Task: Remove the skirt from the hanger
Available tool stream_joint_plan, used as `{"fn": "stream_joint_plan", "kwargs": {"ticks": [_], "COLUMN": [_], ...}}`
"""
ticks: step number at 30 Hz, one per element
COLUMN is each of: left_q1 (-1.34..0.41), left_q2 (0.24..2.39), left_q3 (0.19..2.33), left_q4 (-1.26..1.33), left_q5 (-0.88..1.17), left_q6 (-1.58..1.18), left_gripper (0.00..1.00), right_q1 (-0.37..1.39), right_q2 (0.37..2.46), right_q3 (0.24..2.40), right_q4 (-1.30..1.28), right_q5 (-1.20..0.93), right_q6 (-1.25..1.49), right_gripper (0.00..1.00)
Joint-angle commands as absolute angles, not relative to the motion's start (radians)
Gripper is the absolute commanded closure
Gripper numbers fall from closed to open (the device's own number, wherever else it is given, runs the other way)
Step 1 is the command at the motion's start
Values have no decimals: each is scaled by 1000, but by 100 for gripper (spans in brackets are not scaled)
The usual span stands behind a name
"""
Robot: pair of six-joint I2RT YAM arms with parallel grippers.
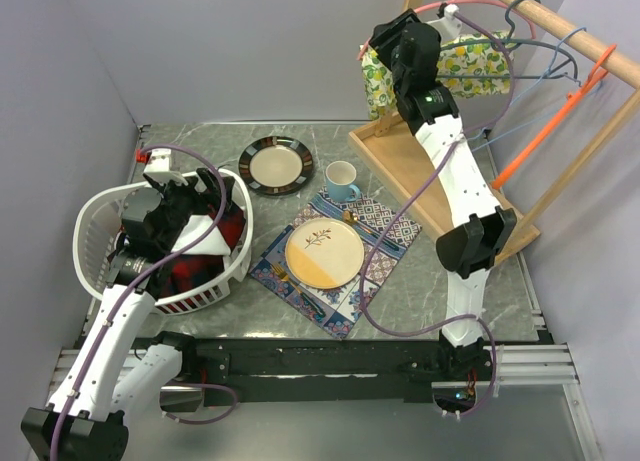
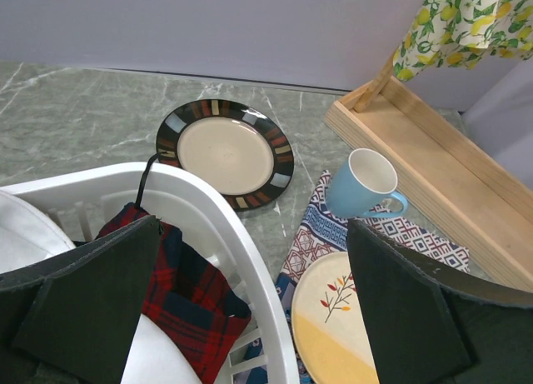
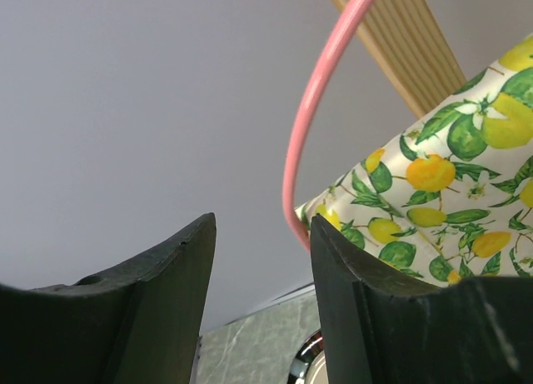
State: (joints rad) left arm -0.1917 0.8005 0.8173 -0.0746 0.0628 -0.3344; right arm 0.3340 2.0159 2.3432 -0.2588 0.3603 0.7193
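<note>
The skirt (image 1: 470, 69) is white with yellow lemons and green leaves. It hangs on a pink hanger (image 1: 440, 9) from the wooden rail (image 1: 560, 26) at the back right. My right gripper (image 1: 385, 43) is open at the skirt's left end. In the right wrist view the pink hanger (image 3: 312, 109) and the skirt (image 3: 433, 201) lie just beyond the right finger (image 3: 366, 317), and nothing is between the jaws. My left gripper (image 1: 200, 196) is open and empty above the white laundry basket (image 1: 95, 216), whose rim (image 2: 241, 251) runs between its fingers.
The basket holds red plaid and white cloth (image 2: 183, 292). A dark-rimmed plate (image 1: 276, 166), a blue mug (image 1: 342, 181) and a cream and yellow plate (image 1: 324, 253) on a patterned mat (image 1: 375, 216) lie mid-table. Grey, blue and orange hangers (image 1: 560, 101) hang on the rail above a wooden tray (image 1: 405, 161).
</note>
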Motion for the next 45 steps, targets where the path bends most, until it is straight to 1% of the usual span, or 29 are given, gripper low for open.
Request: {"fn": "stream_joint_plan", "kwargs": {"ticks": [1,7,19,27,30,31,33,34,36,37,39,40,42,45], "left_q1": [-193,-193,-195,-195,-198,-198,-199,-198,-198,-198,-199,-198,-198,-198], "left_q2": [782,775,761,767,758,753,750,752,753,752,752,752,749,750], "left_q3": [824,822,822,824,825,821,821,822,825,827,825,827,827,825], "left_q4": [-34,-29,-29,-31,-32,-28,-28,-31,-35,-34,-32,-32,-34,-34], "left_q5": [97,100,103,118,118,118,112,109,112,115,118,115,107,101], "left_q6": [-347,-348,-353,-359,-361,-360,-357,-356,-356,-356,-356,-356,-351,-351], "left_gripper": [1,1,1,1,1,1,1,1,1,1,1,1,1,1], "right_q1": [336,337,336,331,328,325,318,319,316,314,313,311,311,313], "right_q2": [2051,2056,2120,2163,2175,2181,2206,2213,2236,2241,2250,2250,2238,2194], "right_q3": [2376,2341,2358,2365,2339,2338,2359,2371,2398,2404,2411,2413,2402,2347], "right_q4": [-198,-144,-98,24,109,144,164,184,208,234,256,273,291,342], "right_q5": [410,430,459,465,448,446,445,443,459,460,465,457,443,391], "right_q6": [710,707,709,654,623,617,611,604,575,566,548,542,512,474], "right_gripper": [43,43,43,48,52,56,63,69,74,81,88,94,99,100]}}
